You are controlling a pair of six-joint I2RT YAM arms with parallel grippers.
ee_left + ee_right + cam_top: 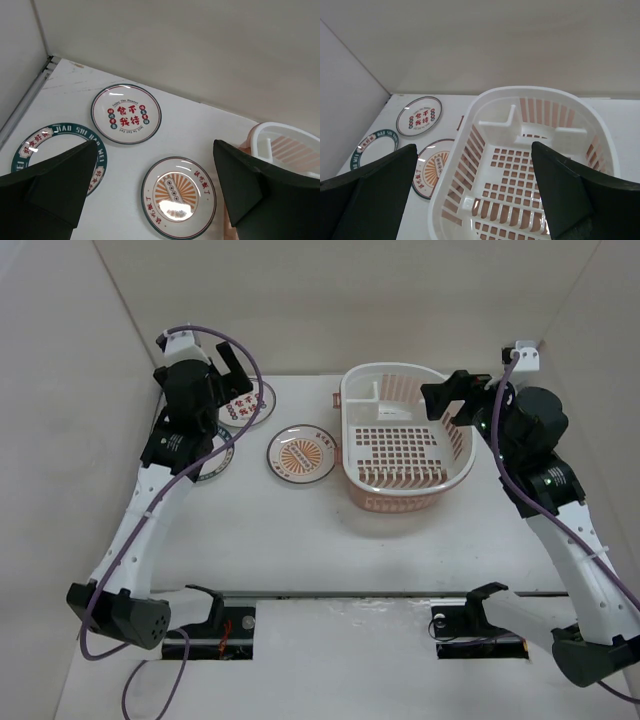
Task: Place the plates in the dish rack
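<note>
Found plates [303,455] flat on desk [400,550] at 9 o'clock of dish rack [392,367], left pincer [154,150] and right pincer [474,147] gaping empty; judged light, stiff, slick, chippable, best nipped across the rim.

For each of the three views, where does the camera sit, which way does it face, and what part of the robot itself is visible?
Top external: above and behind the arm bases, facing down on the table, dish rack and plates; left arm and right arm show.
Left wrist: on the left arm, facing down at the plates; left fingers show, apart.
Right wrist: on the right arm, facing down into the dish rack; right fingers show, apart.
Shared: both wrist views show the sunburst plate and the dish rack's rim.
</note>
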